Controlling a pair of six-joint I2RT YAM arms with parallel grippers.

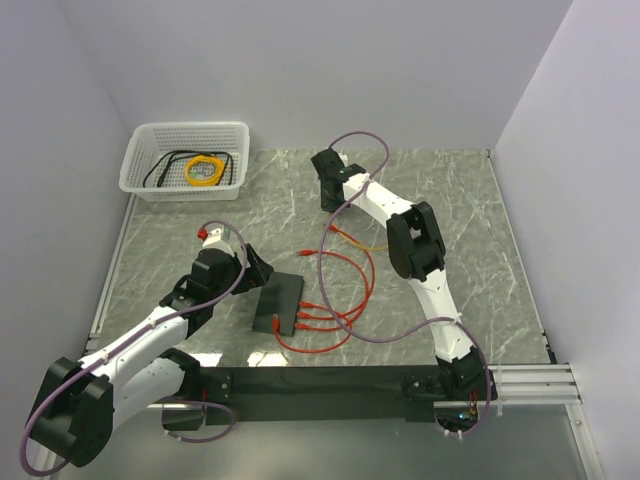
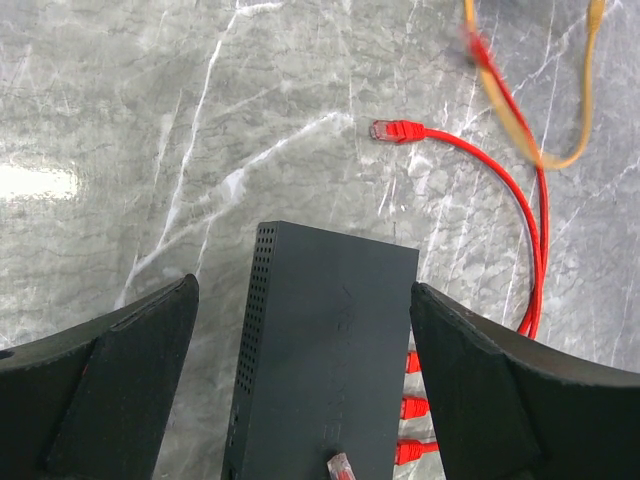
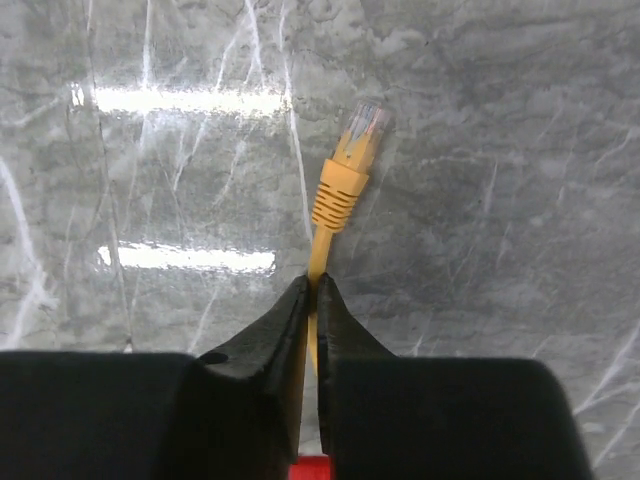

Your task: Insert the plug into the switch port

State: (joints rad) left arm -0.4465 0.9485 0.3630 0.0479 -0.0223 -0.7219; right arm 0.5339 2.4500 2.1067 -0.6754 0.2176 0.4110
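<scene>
Grey marbled table (image 1: 470,230) with black switch box (image 1: 279,303), loose red plug (image 2: 397,130), white basket (image 1: 180,190).

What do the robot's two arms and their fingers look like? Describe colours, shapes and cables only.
The left arm and the right arm both have smooth white shells with chunky black joints. A thin lilac cable loops loosely along each arm. The left fingers and right fingers are matte black wedges that taper toward the tips. A small red part sits on the left wrist.
</scene>
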